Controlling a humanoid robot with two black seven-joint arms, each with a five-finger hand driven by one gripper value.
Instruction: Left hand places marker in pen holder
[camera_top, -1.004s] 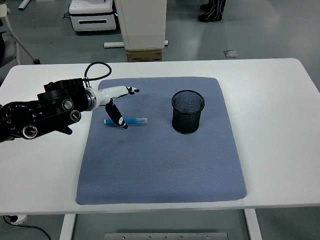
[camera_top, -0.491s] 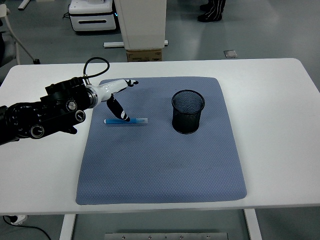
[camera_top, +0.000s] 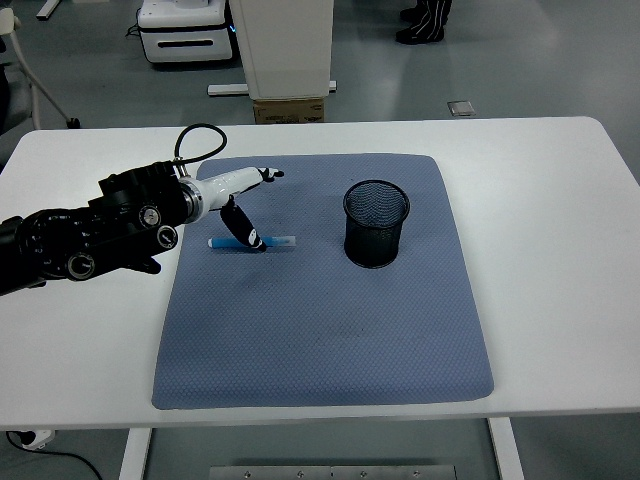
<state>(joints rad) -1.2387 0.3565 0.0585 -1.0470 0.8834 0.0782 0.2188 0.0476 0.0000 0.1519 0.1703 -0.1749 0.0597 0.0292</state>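
Observation:
A blue marker (camera_top: 262, 242) lies flat on the blue-grey mat (camera_top: 320, 330), pointing left to right. My left hand (camera_top: 245, 205) hovers over its left half. The fingers are spread: one white finger (camera_top: 262, 176) reaches to the right, and a black-tipped finger (camera_top: 243, 229) points down onto the marker's middle. Nothing is grasped. The black mesh pen holder (camera_top: 376, 222) stands upright on the mat, well to the right of the marker, and looks empty. The right arm does not show.
The mat covers the middle of the white table (camera_top: 560, 250). A black cable (camera_top: 195, 135) loops above my left wrist. Beyond the table's far edge stand a white cabinet (camera_top: 282, 45) and a cardboard box (camera_top: 290, 108).
My left arm has shifted slightly to the right and the downward finger has moved along the marker toward its middle. The marker and pen holder have not moved.

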